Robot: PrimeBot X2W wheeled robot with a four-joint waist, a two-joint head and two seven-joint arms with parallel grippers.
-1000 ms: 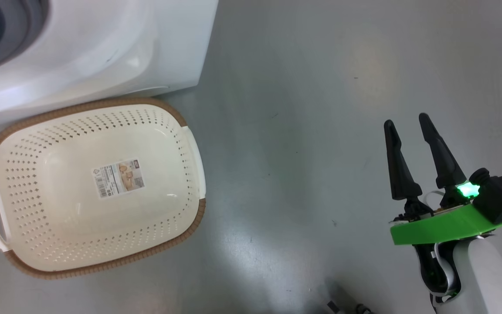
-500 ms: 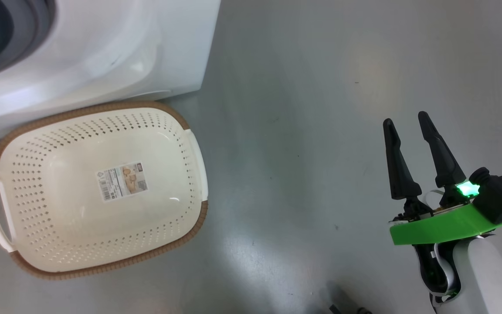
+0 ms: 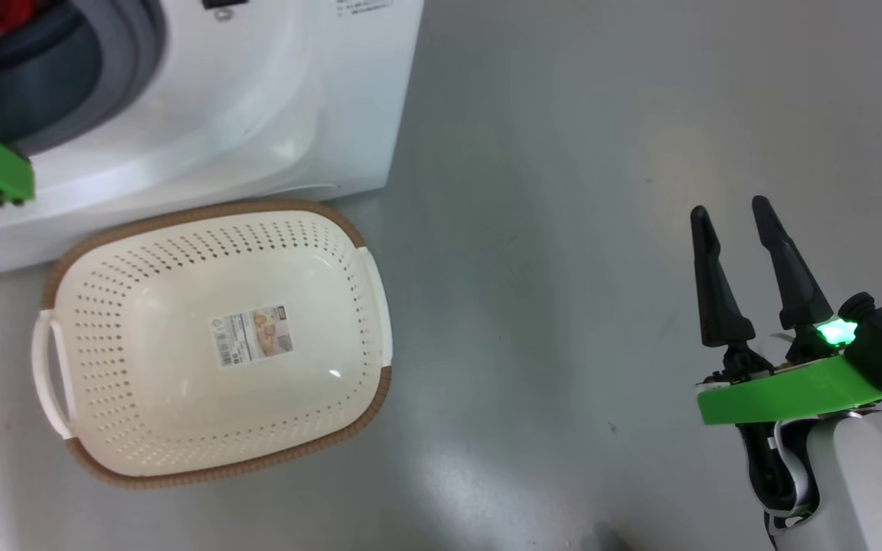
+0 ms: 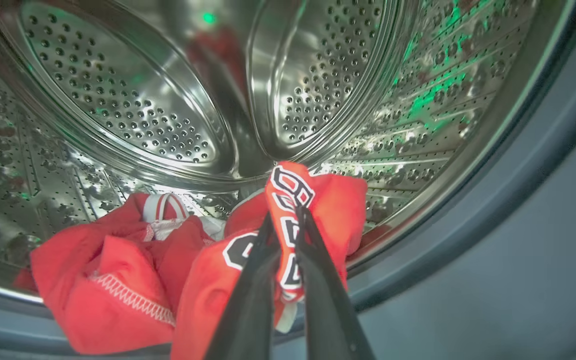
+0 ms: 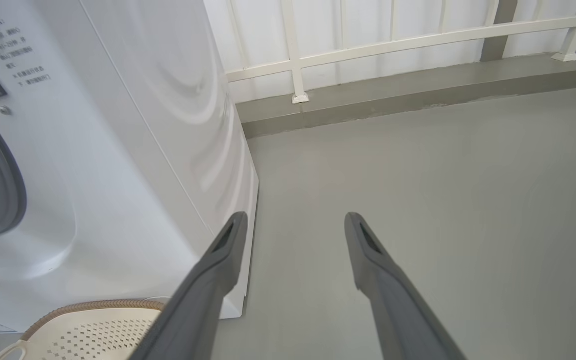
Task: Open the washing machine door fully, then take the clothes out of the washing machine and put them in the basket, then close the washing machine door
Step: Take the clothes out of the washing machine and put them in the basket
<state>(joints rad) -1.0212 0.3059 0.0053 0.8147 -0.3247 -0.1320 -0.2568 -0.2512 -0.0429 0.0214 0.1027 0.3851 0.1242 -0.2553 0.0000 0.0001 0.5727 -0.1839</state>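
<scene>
Since a second ago the left gripper (image 4: 285,212) has clamped onto the red clothes (image 4: 118,270), heaped low in the drum (image 4: 118,100) at its front lip. Basket (image 3: 104,306), holding just its sticker (image 3: 253,337), stands right by the washer (image 3: 257,99). Right gripper (image 3: 728,207) hangs open over bare floor (image 3: 563,229).

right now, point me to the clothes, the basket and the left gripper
the clothes (image 4: 118,270), left wrist view, on the plain red fold at left
the basket (image 3: 165,360), head view, on its bare cream bottom
left gripper (image 4: 286,216), left wrist view, between its fingertips
</scene>
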